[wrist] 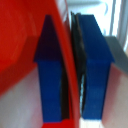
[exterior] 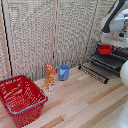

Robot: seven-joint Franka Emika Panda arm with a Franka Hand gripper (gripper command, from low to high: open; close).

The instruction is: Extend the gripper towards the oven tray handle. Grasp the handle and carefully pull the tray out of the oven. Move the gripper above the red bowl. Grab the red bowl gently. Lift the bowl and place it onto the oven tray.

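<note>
The red bowl is at the pulled-out tray, a dark rack of thin bars at the exterior view's right. I cannot tell if the bowl rests on the bars or hangs just above them. My gripper comes down on the bowl from above, under the white arm. In the wrist view the gripper is shut on the bowl's rim: one blue finger is inside the red bowl and the other is outside. The oven is mostly cut off at the frame edge.
The oven's open door juts out over the wooden table. A blue cup and an orange-yellow box stand mid-table. A large red mesh basket sits at the exterior view's left. Slatted screens stand behind.
</note>
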